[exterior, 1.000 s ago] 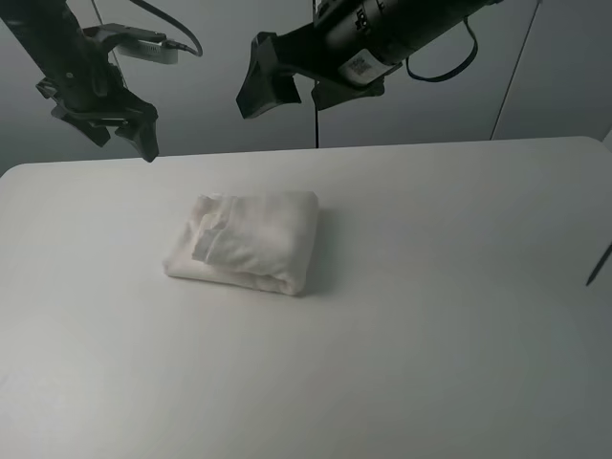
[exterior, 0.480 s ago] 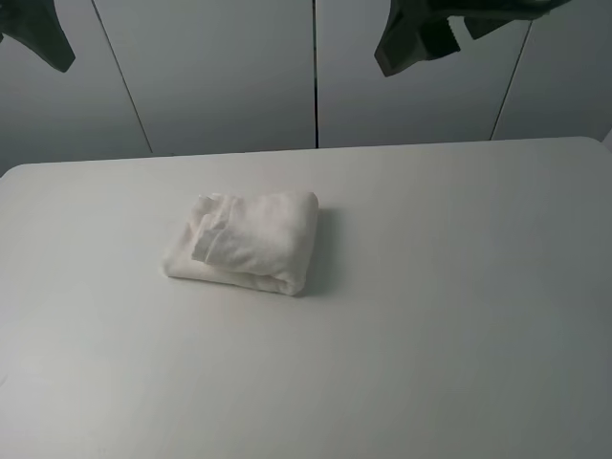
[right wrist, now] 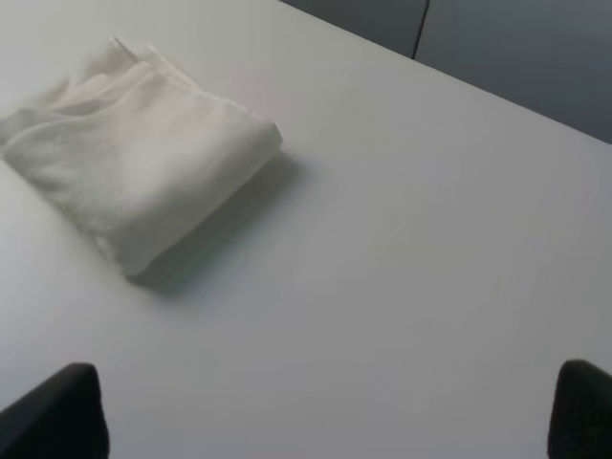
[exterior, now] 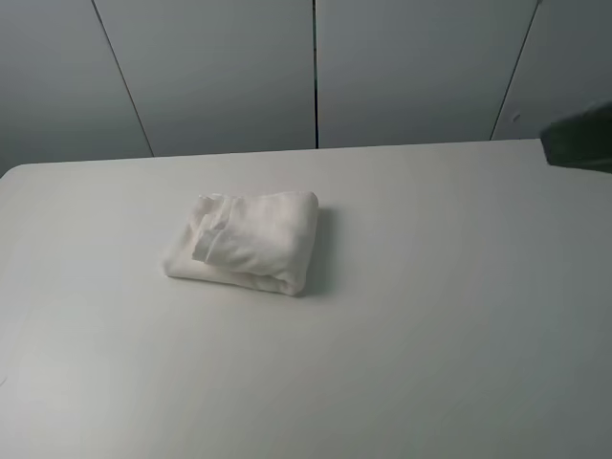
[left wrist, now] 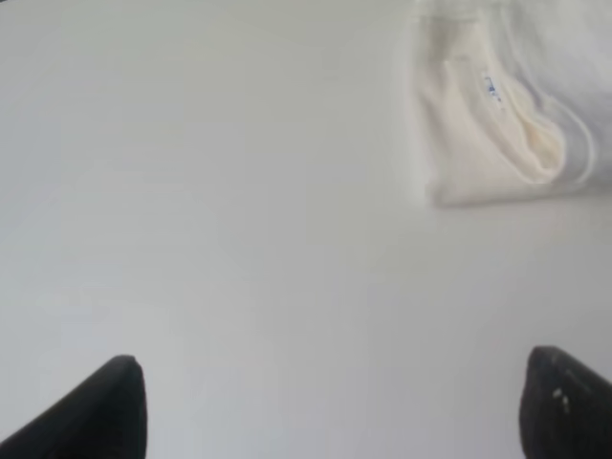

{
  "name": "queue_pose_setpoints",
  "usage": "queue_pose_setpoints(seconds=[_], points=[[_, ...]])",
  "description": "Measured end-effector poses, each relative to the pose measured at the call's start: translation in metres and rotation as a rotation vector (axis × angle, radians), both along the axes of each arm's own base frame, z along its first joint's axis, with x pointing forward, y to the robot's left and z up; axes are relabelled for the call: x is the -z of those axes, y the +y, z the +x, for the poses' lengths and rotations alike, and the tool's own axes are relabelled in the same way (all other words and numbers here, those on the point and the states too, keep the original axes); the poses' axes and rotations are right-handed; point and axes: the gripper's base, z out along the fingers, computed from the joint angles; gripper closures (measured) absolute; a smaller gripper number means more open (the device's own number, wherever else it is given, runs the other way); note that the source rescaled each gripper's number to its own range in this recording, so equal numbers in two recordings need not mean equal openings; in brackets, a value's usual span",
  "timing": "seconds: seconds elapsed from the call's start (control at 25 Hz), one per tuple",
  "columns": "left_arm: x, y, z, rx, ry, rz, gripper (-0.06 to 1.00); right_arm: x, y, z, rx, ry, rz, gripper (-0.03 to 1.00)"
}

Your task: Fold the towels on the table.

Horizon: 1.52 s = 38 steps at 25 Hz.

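Grey wall panels stand behind the white worktop (exterior: 459, 287), on which the towel (exterior: 246, 241) lies as a compact folded bundle, its small printed label (left wrist: 489, 88) showing on one layer. Judging by that tidy shape, the folding looks finished, with nothing obvious left to do. Both claws hang well apart from the towel: the left claw (left wrist: 330, 406) and the right claw (right wrist: 325, 411) each have tips spread wide, holding nothing.
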Motion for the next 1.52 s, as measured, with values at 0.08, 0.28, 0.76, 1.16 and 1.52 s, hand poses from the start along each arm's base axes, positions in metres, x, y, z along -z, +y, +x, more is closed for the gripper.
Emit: queue_pose_setpoints(seconds=[0.08,0.28,0.76,1.16,1.52], points=[[0.005,0.011,-0.024,-0.015,-0.032,-0.035,-0.05,0.006,-0.011,-0.017,0.003,-0.011,0.008,-0.03],[0.027,0.032,-0.071,-0.034,-0.063,-0.103,-0.05,0.017,-0.035,-0.055,-0.008,-0.063,0.034,-0.03],[0.074,0.058,-0.14,-0.008,-0.2,-0.291,-0.05,0.038,-0.062,-0.106,-0.083,-0.117,0.073,-0.03],[0.091,0.059,-0.147,0.022,-0.217,-0.301,-0.05,0.069,-0.055,-0.1,-0.116,-0.099,0.056,-0.03],[0.098,0.054,-0.135,0.038,-0.29,-0.308,-0.05,0.069,-0.056,-0.101,-0.119,-0.109,0.056,-0.03]])
